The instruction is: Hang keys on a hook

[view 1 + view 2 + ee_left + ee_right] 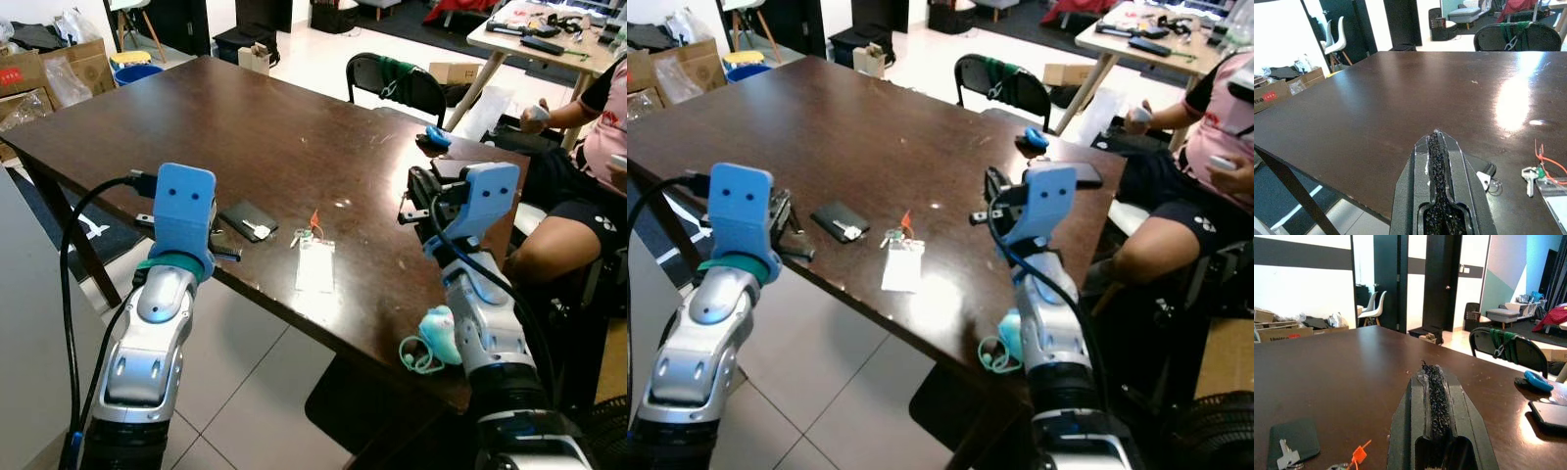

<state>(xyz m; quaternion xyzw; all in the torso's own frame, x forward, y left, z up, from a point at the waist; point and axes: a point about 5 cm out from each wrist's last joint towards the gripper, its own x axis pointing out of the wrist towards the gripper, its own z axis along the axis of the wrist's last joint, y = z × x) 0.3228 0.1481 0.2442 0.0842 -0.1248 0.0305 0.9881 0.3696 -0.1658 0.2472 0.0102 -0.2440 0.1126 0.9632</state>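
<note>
Fig.: start of pick. Keys point(303, 235) lie on the table point(245, 127), w/ an orange tag and a clear card sleeve point(315, 266) attached, near the front edge and between the two arms. A second key point(259, 231) rests on a dark wallet point(247, 219) just beside, to the robot's left.

L gripper point(1439, 147): fingers pressed together, held above the front edge near the wallet. R gripper point(1433, 379): fingers likewise closed flat on each other, over the table to the right of the keys. Neither holds anything. A metal hook hangs from the green strap on the chair back, so you'll likely have to reach for it after the pick.

Step in hand, as judged: grasp the keys. Tips:
- Spread the fingers before you descend; closed tips will just shove the bunch.
- Flat keys on a hard top are hard to pinch. Aim at the ring end or tag, where there's some height.
- Don't pinch the sleeve alone; it's slick and may slip out.
- Either arm looks able to reach; pick one and keep the other back.

Edges and room: the front edge is close to the keys, so drag away from it, not toward it. Teal item point(438, 336) sits at the edge by the R arm; avoid knocking it. Far tabletop is open. A person point(588, 186) sits just beyond the right corner, and a chair point(397, 86) stands behind; keep R-arm swings small.
</note>
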